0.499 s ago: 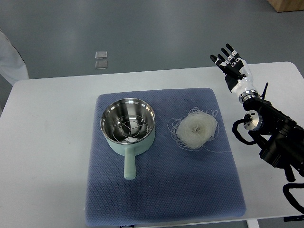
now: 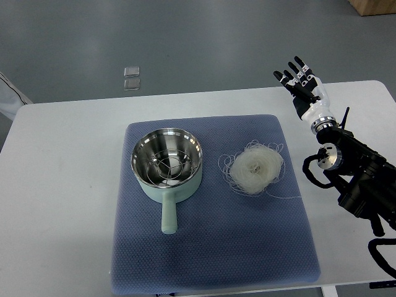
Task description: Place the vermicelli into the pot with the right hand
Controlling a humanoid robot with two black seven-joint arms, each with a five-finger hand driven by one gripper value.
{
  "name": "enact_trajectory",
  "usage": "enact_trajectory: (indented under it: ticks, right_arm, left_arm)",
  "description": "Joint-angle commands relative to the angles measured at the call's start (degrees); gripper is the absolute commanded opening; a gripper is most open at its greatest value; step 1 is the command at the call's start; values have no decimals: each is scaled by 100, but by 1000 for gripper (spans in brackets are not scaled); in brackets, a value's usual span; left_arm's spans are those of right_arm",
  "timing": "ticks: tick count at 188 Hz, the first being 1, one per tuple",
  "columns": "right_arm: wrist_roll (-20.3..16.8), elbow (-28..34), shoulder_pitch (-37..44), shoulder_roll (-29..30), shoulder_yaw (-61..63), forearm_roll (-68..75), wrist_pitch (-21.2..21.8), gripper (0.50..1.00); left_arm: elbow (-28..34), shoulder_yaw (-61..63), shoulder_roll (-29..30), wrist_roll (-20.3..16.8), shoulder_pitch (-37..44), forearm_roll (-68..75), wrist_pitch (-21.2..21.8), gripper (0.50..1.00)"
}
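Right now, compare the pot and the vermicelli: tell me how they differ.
The pot is rigid, shiny steel inside with a pale green shell and handle; the vermicelli is a loose, whitish tangled nest. The pot sits left and is bigger; the vermicelli lies right, apart from it. Both rest on the blue mat.

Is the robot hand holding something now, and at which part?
Nothing is held. The right robot hand is open above the table's far edge, apart from the vermicelli.

Single steep overhead view of table

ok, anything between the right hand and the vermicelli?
Nothing: top view shows only bare mat and table between right hand and vermicelli.
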Motion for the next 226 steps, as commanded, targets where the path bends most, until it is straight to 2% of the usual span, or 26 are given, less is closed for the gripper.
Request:
enact_trajectory:
  ticks: [1,226]
  right_arm:
    - [4,0,0,-8,0,0,0,928]
    - [-4,53,96,-35,-53,-79,-79,928]
  left_arm:
    - [4,0,0,0,0,0,2,1000]
    - [-5,-9,0,0,-53,0,2,1000]
